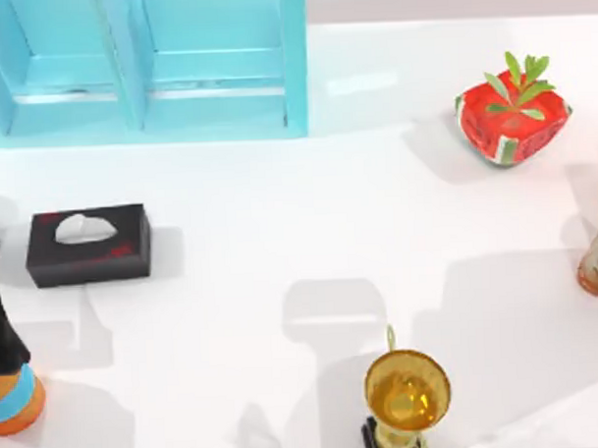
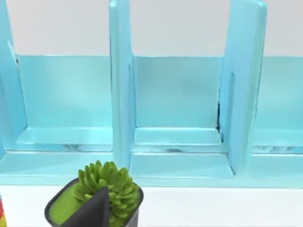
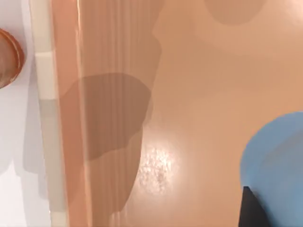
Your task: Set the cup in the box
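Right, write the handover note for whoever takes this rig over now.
Right pincer: beside the blue cup, over the peach floor of the box. Its grip cannot be read.
Left pincer: away from the job, facing the light-blue rack, just above a potted succulent.
Done: the cup is over the box's floor, inside its pale wall.
Left: the pictures do not show whether the cup rests on the floor. Probably lower it if needed, let go, and lift the right arm clear.
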You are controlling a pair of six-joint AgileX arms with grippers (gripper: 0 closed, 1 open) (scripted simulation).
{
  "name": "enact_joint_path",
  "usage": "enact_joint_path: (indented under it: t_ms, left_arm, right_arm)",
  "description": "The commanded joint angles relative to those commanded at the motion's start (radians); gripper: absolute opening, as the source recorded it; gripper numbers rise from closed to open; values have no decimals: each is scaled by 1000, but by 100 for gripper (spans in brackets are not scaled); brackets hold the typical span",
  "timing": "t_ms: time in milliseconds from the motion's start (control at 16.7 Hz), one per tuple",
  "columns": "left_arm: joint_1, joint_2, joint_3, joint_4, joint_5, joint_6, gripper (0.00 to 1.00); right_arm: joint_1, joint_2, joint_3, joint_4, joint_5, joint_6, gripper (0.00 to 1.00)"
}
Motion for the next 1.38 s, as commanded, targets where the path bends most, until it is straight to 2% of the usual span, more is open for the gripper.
enact_joint_path:
  t_ms: [480, 780, 1380]
  left_arm:
    - [0, 0, 0, 0, 0, 0, 100]
    - [0, 0, 0, 0, 0, 0, 100]
    - [0, 0, 0, 0, 0, 0, 100]
  right_arm:
    - [-15, 37, -186, 223, -2, -11, 0]
    - [-16, 41, -204, 242, -4, -13, 0]
    - [-16, 41, -204, 242, -4, -13, 75]
